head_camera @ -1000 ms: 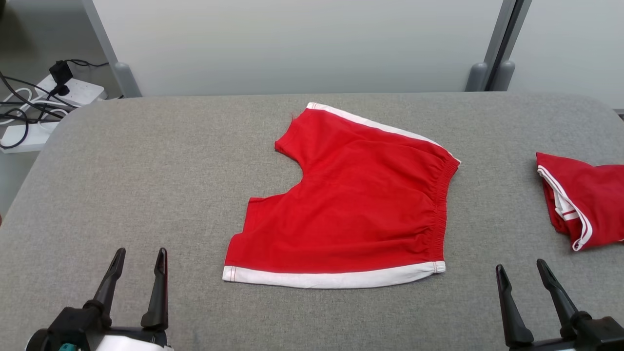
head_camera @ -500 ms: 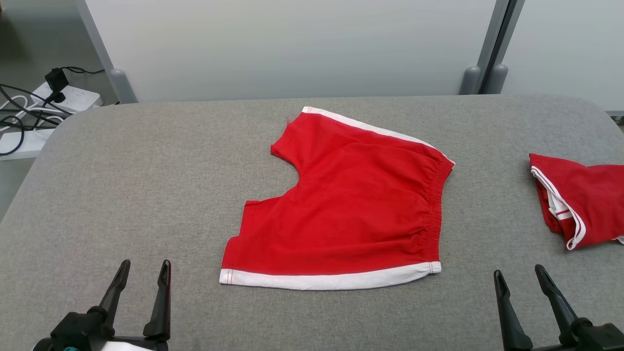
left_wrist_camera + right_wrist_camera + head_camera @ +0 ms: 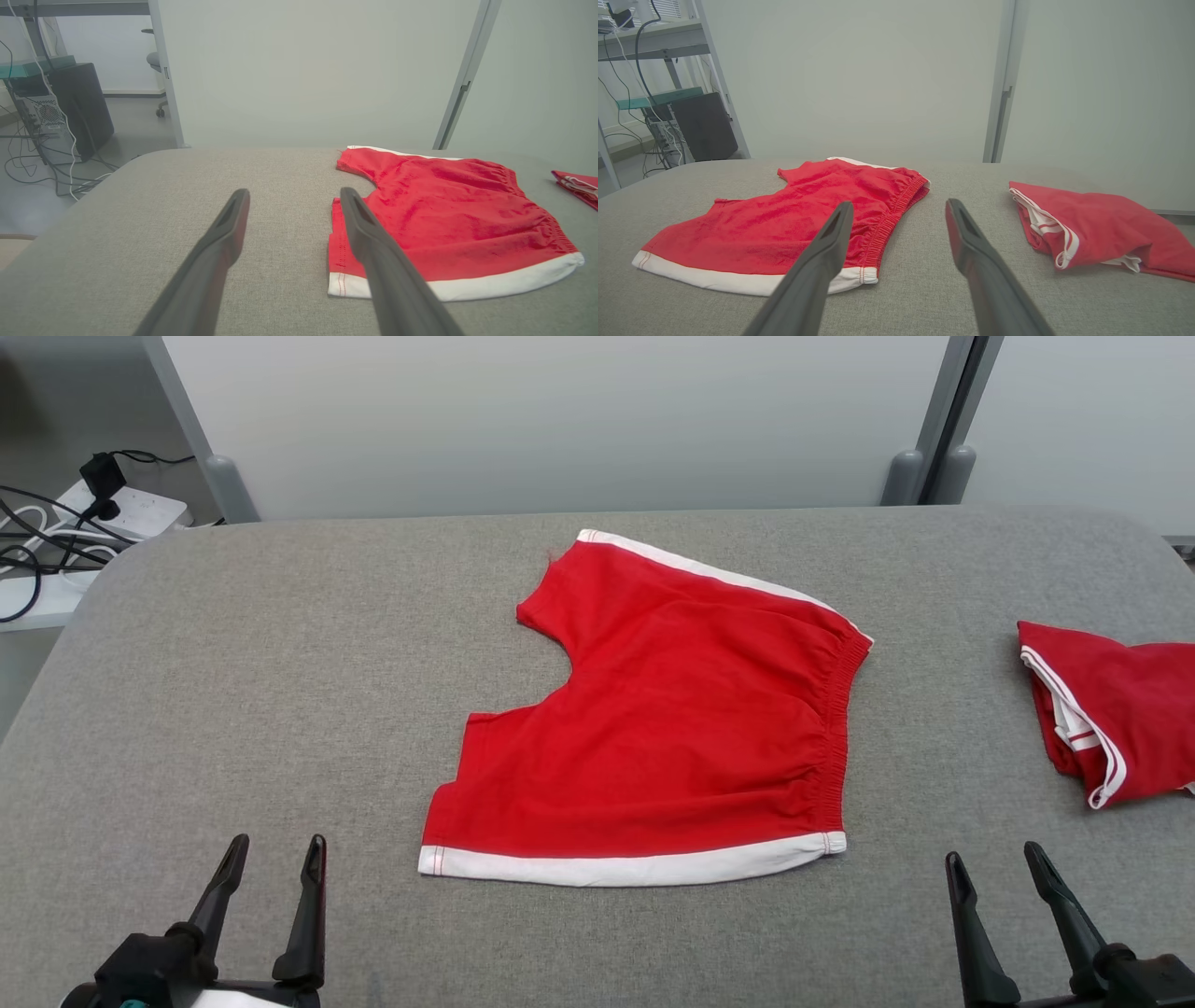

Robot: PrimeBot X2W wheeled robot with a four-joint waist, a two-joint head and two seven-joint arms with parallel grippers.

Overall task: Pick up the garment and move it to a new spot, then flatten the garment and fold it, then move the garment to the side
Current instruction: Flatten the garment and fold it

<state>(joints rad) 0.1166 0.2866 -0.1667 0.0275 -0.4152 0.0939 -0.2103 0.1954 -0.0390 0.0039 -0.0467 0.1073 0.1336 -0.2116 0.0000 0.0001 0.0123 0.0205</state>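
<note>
- While the grey tabletop [image 3: 280,663] stretches broad toward its rounded left edge, a second red garment [image 3: 1130,719] lies bunched near the right edge.
- Mid-tabletop lie the red shorts [image 3: 653,747], spread flat — waistband rightward, leg hems leftward.
- Nearer the front edge, the left claw [image 3: 279,842] and the right claw [image 3: 991,852] point forward, apart from the shorts, one either side, both spread open and empty.
- Soft knit, white side bands, gathered elastic waist — on woven grey cloth.
</note>
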